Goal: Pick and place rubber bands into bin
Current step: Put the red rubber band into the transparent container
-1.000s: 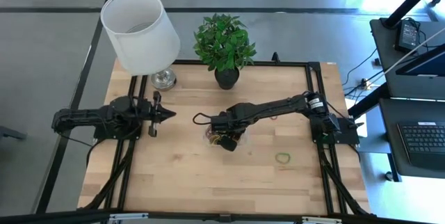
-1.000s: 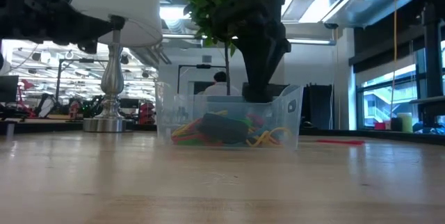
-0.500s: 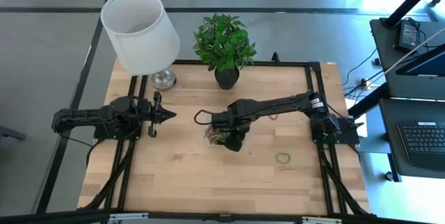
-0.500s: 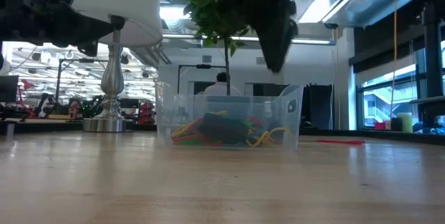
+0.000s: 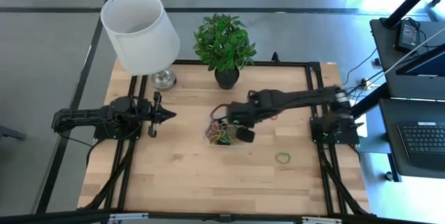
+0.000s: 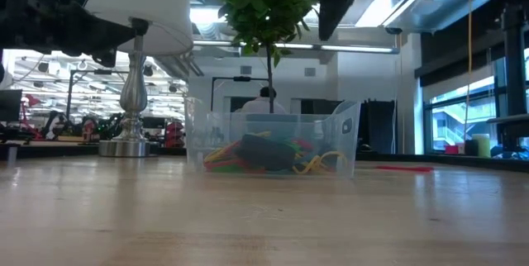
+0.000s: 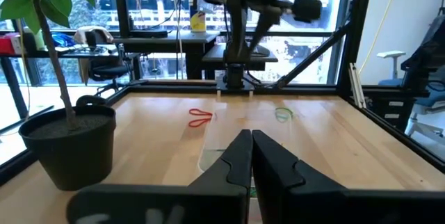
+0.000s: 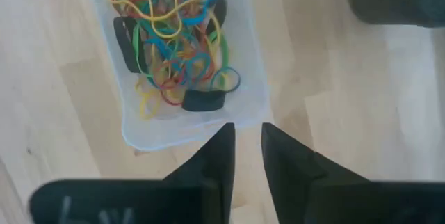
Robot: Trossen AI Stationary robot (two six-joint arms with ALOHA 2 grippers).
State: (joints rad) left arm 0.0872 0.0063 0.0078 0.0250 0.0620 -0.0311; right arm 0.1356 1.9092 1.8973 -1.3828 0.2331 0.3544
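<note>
My right claw (image 8: pixel 242 156) hangs above the table just past one short end of the bin (image 8: pixel 182 132). Its fingers stand a narrow gap apart, nothing between them. In the high view the right claw (image 5: pixel 244 134) sits just beside the bin (image 5: pixel 222 132), on the side away from my left arm; in the low view only its dark tip shows, well above the bin (image 6: pixel 273 143).

The bin holds a tangle of rubber bands (image 8: pixel 174 43): yellow, red, blue, green, plus wide black ones. It stands flat on the table (image 5: pixel 188 175), near the middle, in front of the plant pot (image 5: pixel 227 78).

Loose bands outside the bin: a green band (image 5: pixel 282 158) lies on the table beyond my right claw, toward the near edge; a red band (image 7: pixel 200 117) lies flat between the bin and my right arm's base.

My left claw (image 5: pixel 161 114) hovers well apart from the bin, on the lamp side, pointing at it. Its fingers (image 7: pixel 233 160) are pressed together, empty.

Behind the bin: the plant pot, then the lamp (image 5: pixel 141 26) toward the far left corner.
</note>
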